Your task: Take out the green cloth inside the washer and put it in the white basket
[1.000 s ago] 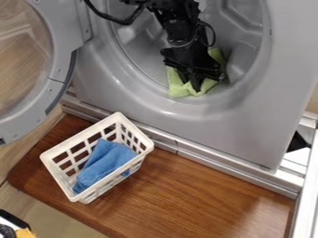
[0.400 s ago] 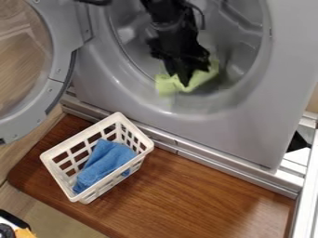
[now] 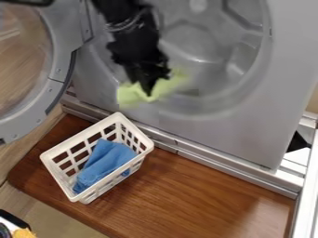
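Gripper [image 3: 148, 91], one, black, pointed downward and clamped on the green cloth [image 3: 133, 95]; the exact contact between fingers and fabric is lost in blur. Green cloth, one, bunched at the tips and spread to both sides, at the lower left of the washer [image 3: 245, 132] opening; held by a gathered part, presumably so the rest can trail over the lip. Whether its right end clears the lip cannot be told. Door [image 3: 57, 60], one, swung wide to the left, which leaves the mouth free for the arm [image 3: 127, 28]; cut off by the left edge, as the arm is by the top. Basket [image 3: 79, 136], one, white, slatted, upright on the wooden table [image 3: 211, 193] just below the washer, likely set there for a short carry. Blue cloth [image 3: 105, 162], one, crumpled inside, hiding much of the basket floor; the green one would probably land upon it. Item [image 3: 23, 233], orange, lower left corner, cropped, unidentified.
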